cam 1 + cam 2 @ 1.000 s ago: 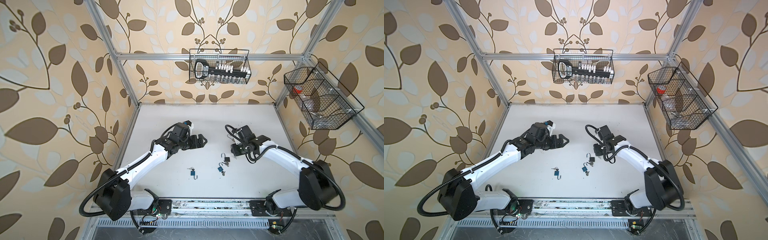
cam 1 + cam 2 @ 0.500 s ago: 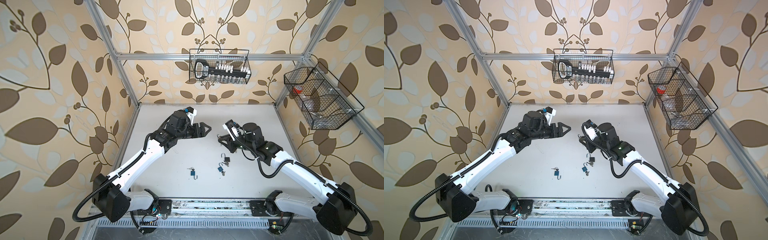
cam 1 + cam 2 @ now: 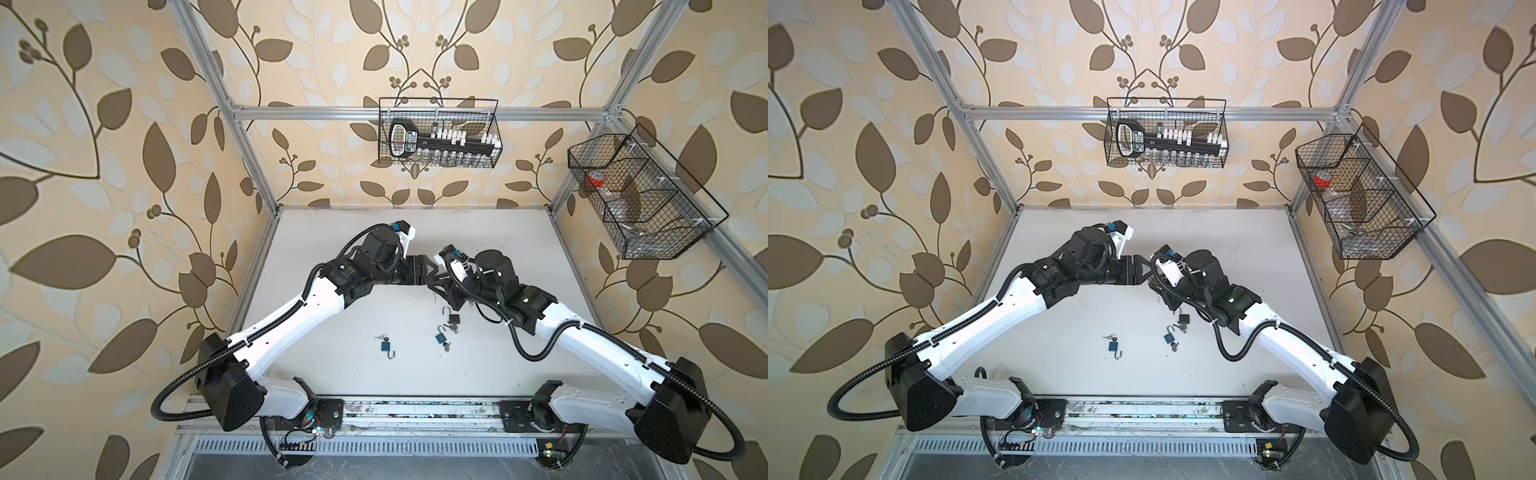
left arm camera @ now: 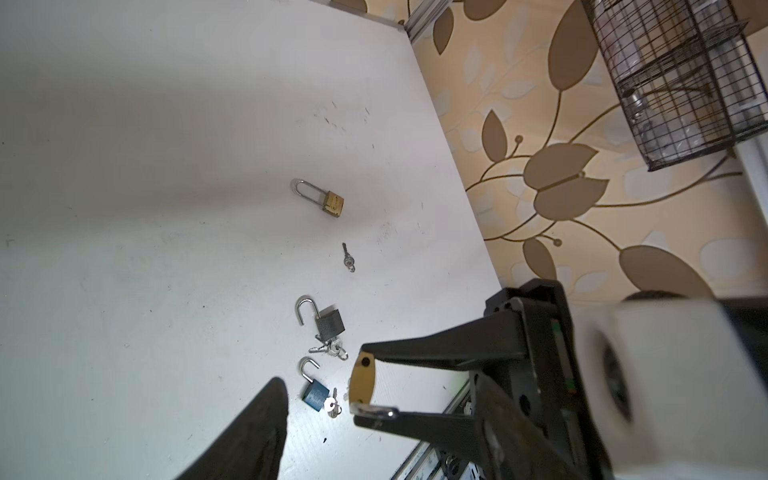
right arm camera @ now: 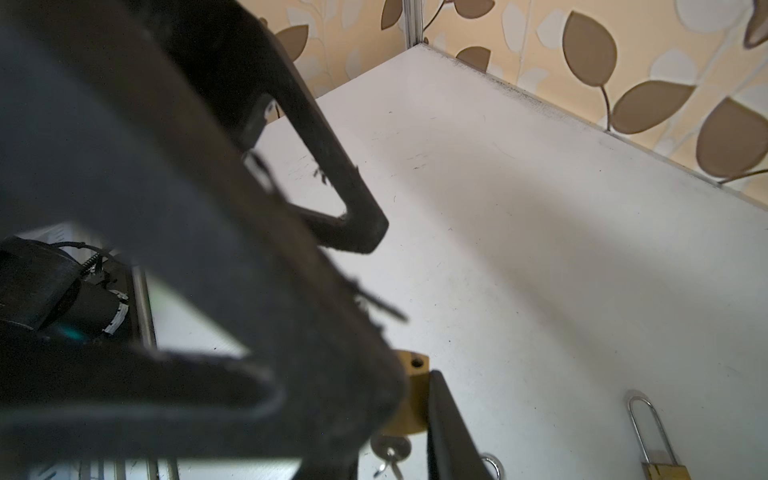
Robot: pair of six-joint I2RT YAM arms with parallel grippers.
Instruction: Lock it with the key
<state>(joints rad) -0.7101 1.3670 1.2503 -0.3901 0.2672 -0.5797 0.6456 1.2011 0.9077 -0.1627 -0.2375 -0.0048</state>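
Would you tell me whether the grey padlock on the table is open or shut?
Open: in the left wrist view the grey padlock lies flat, its shackle raised with one leg free of the body.

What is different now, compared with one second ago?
Both arms rose and swung inward; the left end effector, open, is now close to the right end effector, which grips a brass padlock. The grey padlock and two blue padlocks lie unmoved on the table.

Scattered padlocks (image 3: 454,319) clutter the near table (image 3: 519,232); its far strip lies bare.
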